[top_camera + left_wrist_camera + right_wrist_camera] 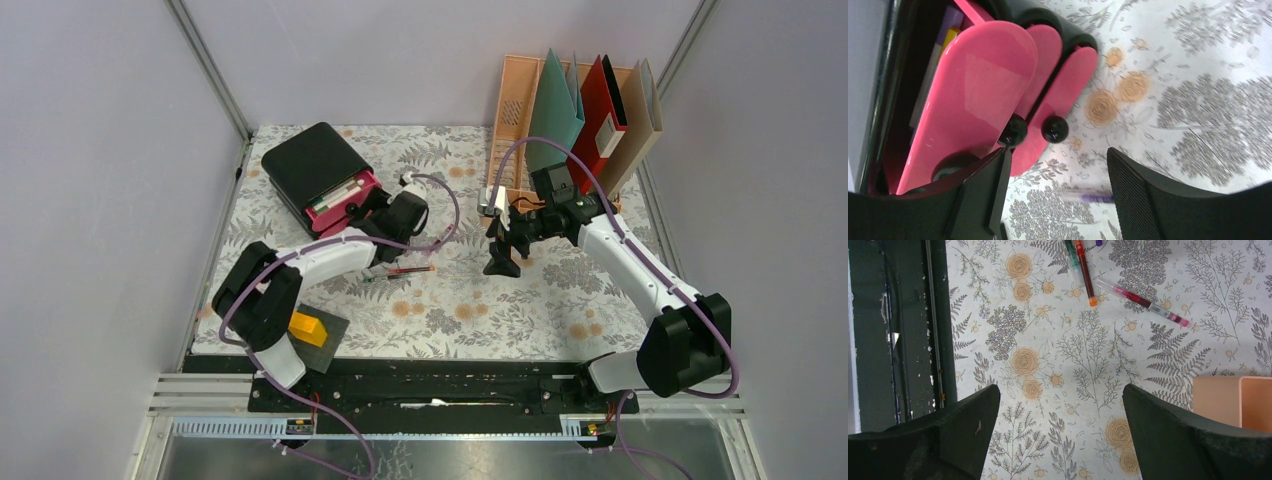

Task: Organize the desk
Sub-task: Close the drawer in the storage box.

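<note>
As the top view runs, the desk [450, 310] lies under everything; the left gripper [385, 207] is at the drawer box [315, 170], with pens [400, 272] just right of the box. Left wrist: jaws apart, empty, box crowding one finger. Right wrist: right gripper [1060, 440] wide open, empty.

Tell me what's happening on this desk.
Two arms are tidying the desk. The left arm has its jaws open beside the black drawer box, whose pink drawer is pulled out with items inside. A few pens lie loose between the arms. The right arm hangs near the peach file rack, jaws open and empty.
</note>
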You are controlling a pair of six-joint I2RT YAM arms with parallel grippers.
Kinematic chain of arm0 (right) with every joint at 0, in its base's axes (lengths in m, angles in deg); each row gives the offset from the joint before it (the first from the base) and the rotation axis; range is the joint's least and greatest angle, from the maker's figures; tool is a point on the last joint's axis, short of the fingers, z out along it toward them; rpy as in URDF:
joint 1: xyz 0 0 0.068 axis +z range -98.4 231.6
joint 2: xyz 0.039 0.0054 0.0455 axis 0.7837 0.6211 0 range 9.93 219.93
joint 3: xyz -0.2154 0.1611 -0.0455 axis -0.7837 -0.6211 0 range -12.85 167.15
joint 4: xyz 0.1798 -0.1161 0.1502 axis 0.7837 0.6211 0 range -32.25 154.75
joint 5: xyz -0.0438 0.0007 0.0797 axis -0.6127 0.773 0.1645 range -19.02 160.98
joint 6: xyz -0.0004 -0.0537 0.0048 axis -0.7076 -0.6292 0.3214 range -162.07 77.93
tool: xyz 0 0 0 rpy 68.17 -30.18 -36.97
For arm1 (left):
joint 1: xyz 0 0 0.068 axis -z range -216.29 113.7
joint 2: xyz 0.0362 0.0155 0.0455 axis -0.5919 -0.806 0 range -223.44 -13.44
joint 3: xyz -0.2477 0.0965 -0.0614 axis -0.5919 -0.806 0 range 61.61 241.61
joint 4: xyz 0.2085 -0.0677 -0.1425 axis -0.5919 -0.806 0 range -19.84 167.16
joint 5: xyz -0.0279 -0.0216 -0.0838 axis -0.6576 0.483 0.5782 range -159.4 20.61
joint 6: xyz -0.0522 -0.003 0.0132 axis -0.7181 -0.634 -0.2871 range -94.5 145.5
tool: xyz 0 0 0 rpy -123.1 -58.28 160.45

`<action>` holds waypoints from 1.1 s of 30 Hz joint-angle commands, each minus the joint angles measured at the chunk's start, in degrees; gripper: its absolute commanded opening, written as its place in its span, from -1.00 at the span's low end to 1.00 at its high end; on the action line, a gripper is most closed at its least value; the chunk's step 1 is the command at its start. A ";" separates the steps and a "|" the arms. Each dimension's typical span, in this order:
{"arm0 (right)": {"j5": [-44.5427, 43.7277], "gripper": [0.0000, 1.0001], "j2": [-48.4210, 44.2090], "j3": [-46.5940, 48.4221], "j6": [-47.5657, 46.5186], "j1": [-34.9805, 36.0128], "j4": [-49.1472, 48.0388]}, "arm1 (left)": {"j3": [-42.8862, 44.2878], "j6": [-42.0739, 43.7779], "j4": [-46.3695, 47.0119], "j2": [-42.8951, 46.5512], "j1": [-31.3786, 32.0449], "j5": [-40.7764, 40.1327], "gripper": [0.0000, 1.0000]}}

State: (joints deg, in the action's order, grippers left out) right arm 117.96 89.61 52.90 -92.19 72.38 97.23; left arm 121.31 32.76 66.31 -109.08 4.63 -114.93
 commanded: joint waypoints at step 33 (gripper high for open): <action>2.59 0.99 0.34 0.43 -2.34 -0.39 1.69 | -11.18 -26.76 7.54 21.84 -7.78 18.39 0.51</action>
State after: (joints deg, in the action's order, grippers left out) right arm 118.62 89.61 52.90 -93.31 72.22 97.89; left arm 113.11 12.65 68.82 -87.94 -2.76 -95.22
